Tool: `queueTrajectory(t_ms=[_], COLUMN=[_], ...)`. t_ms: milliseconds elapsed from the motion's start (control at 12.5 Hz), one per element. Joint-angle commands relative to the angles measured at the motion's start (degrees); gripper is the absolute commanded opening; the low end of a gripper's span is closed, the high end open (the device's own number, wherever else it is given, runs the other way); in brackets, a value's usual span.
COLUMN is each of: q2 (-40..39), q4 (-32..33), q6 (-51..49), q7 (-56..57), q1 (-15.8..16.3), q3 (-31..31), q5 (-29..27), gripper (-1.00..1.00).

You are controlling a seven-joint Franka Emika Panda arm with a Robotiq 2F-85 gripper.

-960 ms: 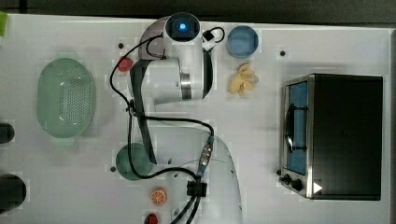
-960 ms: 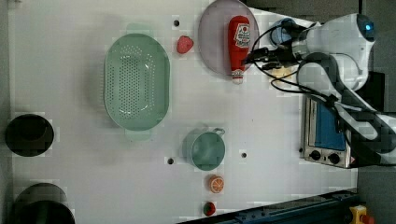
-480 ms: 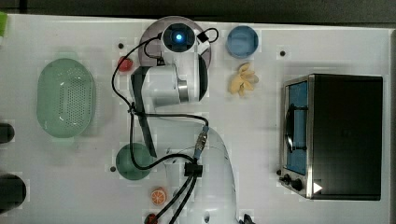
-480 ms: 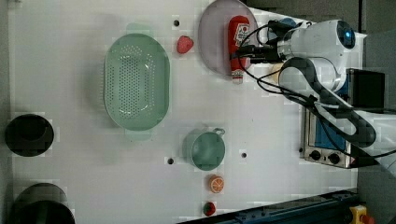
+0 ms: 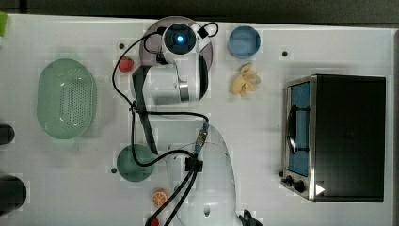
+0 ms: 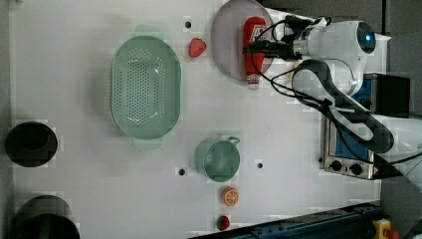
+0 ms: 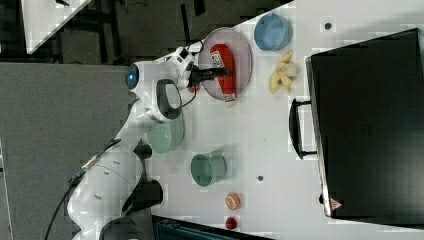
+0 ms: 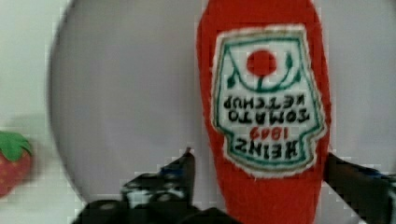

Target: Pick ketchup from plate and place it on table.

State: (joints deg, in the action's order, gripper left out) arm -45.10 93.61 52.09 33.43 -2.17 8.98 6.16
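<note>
Wrist view: hand (image 8: pixel 261 186) spread wide, fingers either side of the Heinz ketchup bottle (image 8: pixel 264 107), nothing gripped, contact apparently not made. Bottle lies on the plate (image 6: pixel 229 45). Grasp step; next: close, lift, set on worktop (image 6: pixel 278 124).

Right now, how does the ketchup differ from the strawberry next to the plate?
The ketchup is long and slim with a white label; the strawberry is small, rounded and green-topped. The ketchup lies on the plate, its cap end over the rim; the strawberry sits on the table beside it. Both are red.
</note>
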Motion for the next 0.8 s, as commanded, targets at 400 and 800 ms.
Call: queueTrajectory(t_ms=[400, 800], q2=[0.39, 9.83], q4=[-2.38, -3.44], q6=[0.3, -9.51], q7=[0.45, -4.47], q1=[-0.35, -1.57], q3=[0.17, 0.16], q5=[-0.04, -0.33], gripper=[0.16, 0.16])
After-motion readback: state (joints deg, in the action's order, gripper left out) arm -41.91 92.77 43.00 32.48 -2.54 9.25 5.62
